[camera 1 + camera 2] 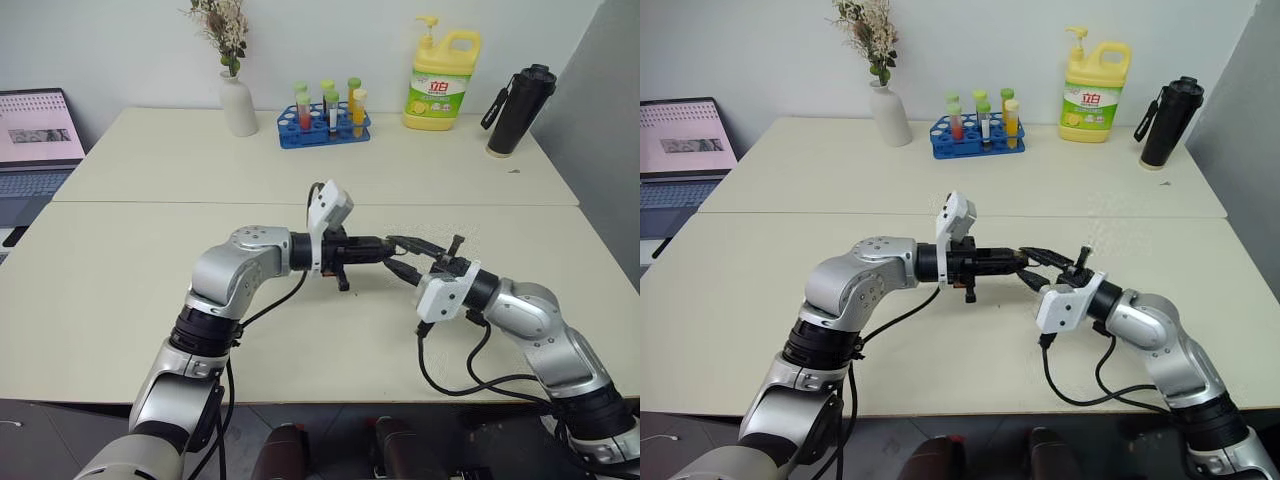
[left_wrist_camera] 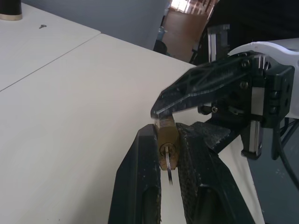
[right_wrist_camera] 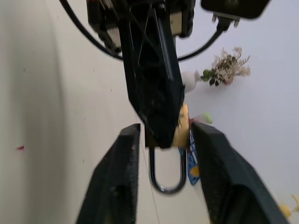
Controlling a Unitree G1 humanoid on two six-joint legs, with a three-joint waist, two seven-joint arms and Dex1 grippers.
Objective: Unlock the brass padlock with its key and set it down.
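Note:
My left gripper [image 2: 167,133] is shut on the brass padlock [image 2: 167,142], pinching its small golden body between both fingertips above the middle of the table. The key [image 2: 169,176] sticks out of the keyhole at the padlock's end. The silver shackle [image 3: 167,179] points toward my right gripper [image 3: 166,127]. That gripper meets the left one tip to tip and is open, one finger [image 3: 117,182] on each side of the shackle with a gap to it. In the head views the two grippers meet at the padlock, with the left gripper [image 1: 385,250] pointing right.
At the back of the table stand a white vase with dried flowers [image 1: 238,100], a blue rack of test tubes [image 1: 323,122], a yellow detergent bottle [image 1: 441,80] and a black bottle [image 1: 520,108]. A laptop [image 1: 35,140] sits at the far left.

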